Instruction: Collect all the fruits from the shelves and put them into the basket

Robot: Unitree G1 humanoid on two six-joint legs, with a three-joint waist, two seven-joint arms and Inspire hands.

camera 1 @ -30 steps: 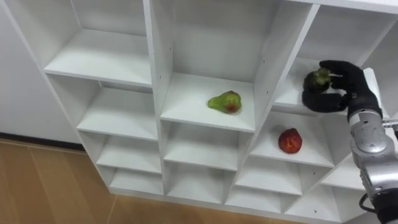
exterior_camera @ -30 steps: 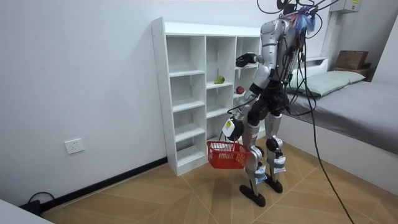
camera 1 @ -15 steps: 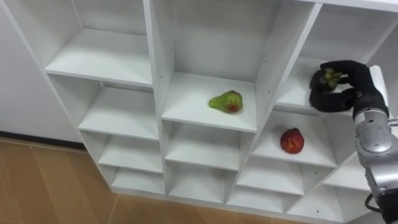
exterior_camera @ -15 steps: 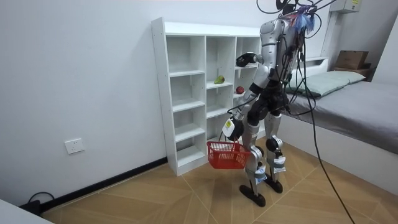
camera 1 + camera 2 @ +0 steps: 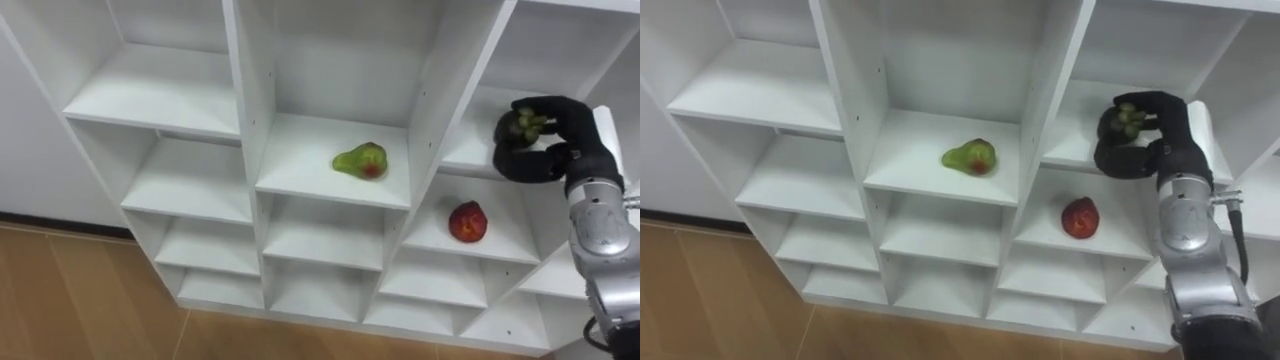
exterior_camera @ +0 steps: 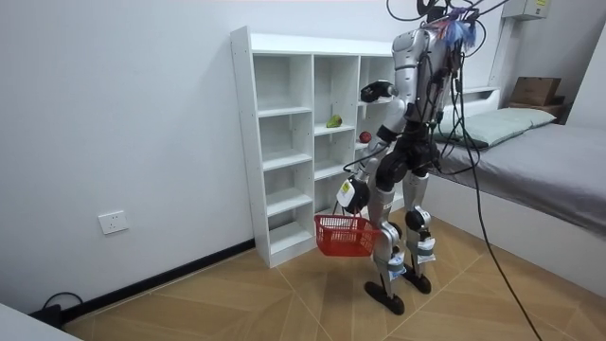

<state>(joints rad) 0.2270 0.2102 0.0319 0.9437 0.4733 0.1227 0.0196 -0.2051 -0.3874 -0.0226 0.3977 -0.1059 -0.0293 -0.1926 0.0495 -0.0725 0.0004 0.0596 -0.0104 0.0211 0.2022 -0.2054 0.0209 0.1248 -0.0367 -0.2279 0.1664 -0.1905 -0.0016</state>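
Down by the robot's knees, on the closet side of its body, a red basket (image 6: pixel 346 237) hung under the left hand (image 6: pixel 350 192). The grip on the handle was too small to make out. Carried low and in front, the basket looked ready to take each fruit as it came off a shelf.

Higher and further out, the right hand (image 5: pixel 552 150) was raised to the mouth of the upper compartment in the right-hand column of the white closet (image 5: pixel 245 100). Its dark fingers and thumb were curled round a small, dark purple fruit with a green leafy cap, gripped from the front with the fruit uppermost. I could not tell whether the fruit was clear of the shelf board. Wrapping the fruit rather than pinching it seemed sensible for something so round, which might roll out of a lighter hold.

Deeper in, one compartment below that hand, a red fruit (image 5: pixel 466 222) sat near the middle of its shelf. One column towards the robot's left, a green pear (image 5: pixel 361 161) with a red blush lay on its side on the middle column's shelf. Both were well apart from the hand and waiting to be collected, so the job appeared to be at an early stage. The likely next step was to lower the held fruit into the basket.
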